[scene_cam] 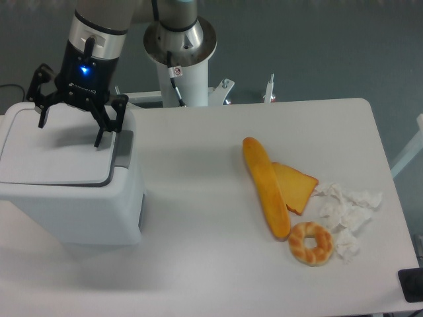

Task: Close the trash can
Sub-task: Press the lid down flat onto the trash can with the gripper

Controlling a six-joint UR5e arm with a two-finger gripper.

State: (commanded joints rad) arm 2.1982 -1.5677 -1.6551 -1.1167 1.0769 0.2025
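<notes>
Trash can [69, 198], left edge of the frame: its lid [56, 153] is still slightly raised at the right edge, so closing appears not quite done. The gripper [71, 132] presses on the lid with a fingertip, fingers spread, grasping nothing; pressing the lid fully down and withdrawal seem left.

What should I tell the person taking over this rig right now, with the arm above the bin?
Gripper: open, empty, fingers spread above the lid, apparently touching it with a fingertip.
Trash can: at the table's left end; its lid looks nearly closed, with a gap still at the right edge, grey latch strip on its right edge.
Loaf, bread slice, ring pastry and crumpled tissue sit untouched on the right.
Done: lid looks nearly down.
Left: press it fully down, then lift the arm clear.
</notes>
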